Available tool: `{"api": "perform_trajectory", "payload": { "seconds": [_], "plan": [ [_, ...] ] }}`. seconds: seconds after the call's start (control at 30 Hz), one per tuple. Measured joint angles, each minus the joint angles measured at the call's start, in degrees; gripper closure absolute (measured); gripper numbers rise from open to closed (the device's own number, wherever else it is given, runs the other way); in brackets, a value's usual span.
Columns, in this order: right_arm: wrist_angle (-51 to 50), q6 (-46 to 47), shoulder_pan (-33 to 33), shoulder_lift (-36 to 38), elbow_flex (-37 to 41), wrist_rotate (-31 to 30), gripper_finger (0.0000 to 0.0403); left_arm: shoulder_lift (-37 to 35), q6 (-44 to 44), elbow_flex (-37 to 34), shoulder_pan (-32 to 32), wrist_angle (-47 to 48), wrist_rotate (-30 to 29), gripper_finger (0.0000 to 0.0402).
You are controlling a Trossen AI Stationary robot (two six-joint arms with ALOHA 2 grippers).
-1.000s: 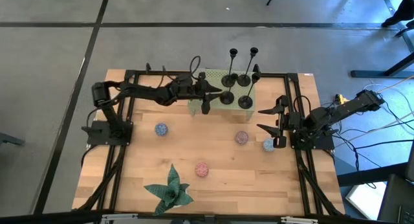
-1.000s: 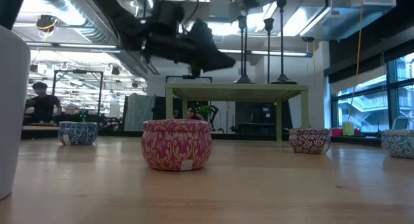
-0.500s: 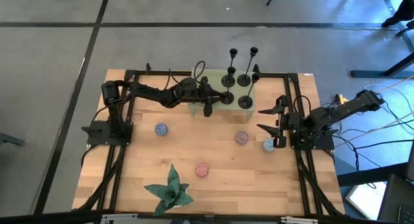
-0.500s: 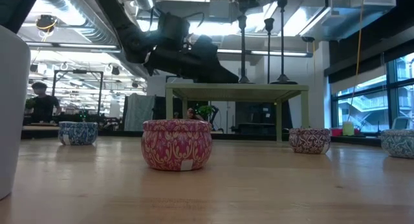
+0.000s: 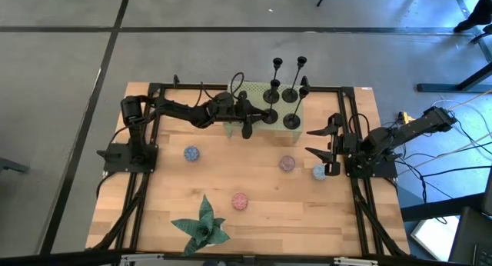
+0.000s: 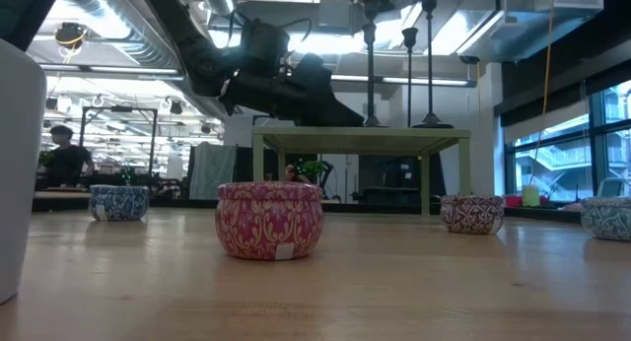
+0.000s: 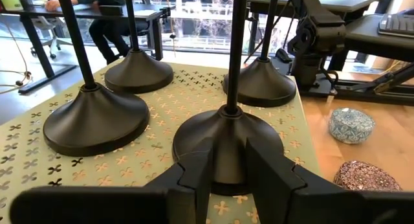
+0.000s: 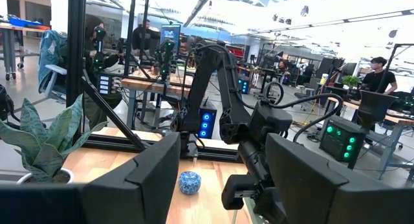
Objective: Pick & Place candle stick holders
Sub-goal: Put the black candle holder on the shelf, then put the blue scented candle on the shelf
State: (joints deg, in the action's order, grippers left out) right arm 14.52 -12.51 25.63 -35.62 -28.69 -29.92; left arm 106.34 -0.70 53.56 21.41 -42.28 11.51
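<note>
This is a robotics lab. Many workbenches [image 8: 155,81] with equipment stand around. A person [image 6: 65,159] sits at a desk [image 6: 69,193].

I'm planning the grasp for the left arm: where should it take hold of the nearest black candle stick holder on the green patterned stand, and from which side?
On the nearest black candle stick holder, grip the thin upright stem just above the domed disc base, coming in level from the table's open side. The left gripper is just short of that stem; the base is too wide and sloped to pinch.

Light: bright, even, overhead | Glare: ceiling lights [image 6: 463,26] blown out, low view | Shadows: soft, faint | Blur: near wrist fingers soft
</note>
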Motion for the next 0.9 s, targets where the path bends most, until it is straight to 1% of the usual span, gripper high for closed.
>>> {"api": "perform_trajectory", "payload": {
  "seconds": [0.1, 0.17, 0.3, 0.4, 0.5, 0.6, 0.73, 0.9],
  "plan": [
    [0.0, 0.0, 0.0, 0.0, 0.0, -0.01, 0.0171, -1.14, 0.93, -0.04, -0.06, 0.59, 0.03, 0.0313],
    [-0.24, 0.0, -0.02, 0.0, 0.0, -0.01, 0.0171, -3.1, 1.28, -0.04, -0.32, 0.62, 0.11, 0.0313],
    [-0.74, 0.08, -0.01, 0.0, -0.01, 0.01, 0.0171, -9.34, -0.32, -0.04, -1.09, 1.56, 0.27, 0.0313],
    [-2.93, 0.28, 0.0, 0.0, -0.02, 0.17, 0.0171, -14.93, -0.51, -0.04, -2.01, 5.47, 0.31, 0.0313],
    [-6.19, 3.74, -0.01, -0.39, -0.02, 0.16, 0.0171, -21.12, -0.72, -0.02, -2.91, 11.6, 0.39, 0.0313],
    [-7.2, 7.54, 0.0, -1.7, -0.02, 0.19, 0.0171, -26.97, -3.98, -0.02, -3.88, 20.02, 0.42, 0.0313],
    [-7.27, 8.61, 0.0, -4.39, -0.32, 0.4, 0.0171, -33.68, -6.49, -0.02, -5.04, 29.8, 0.28, 0.0313],
    [-7.19, 12.31, 0.0, -9.18, -1.45, 5.48, 0.0171, -39.75, -6.57, -0.04, -6.51, 37.69, 0.17, 0.0313]
  ]
}}
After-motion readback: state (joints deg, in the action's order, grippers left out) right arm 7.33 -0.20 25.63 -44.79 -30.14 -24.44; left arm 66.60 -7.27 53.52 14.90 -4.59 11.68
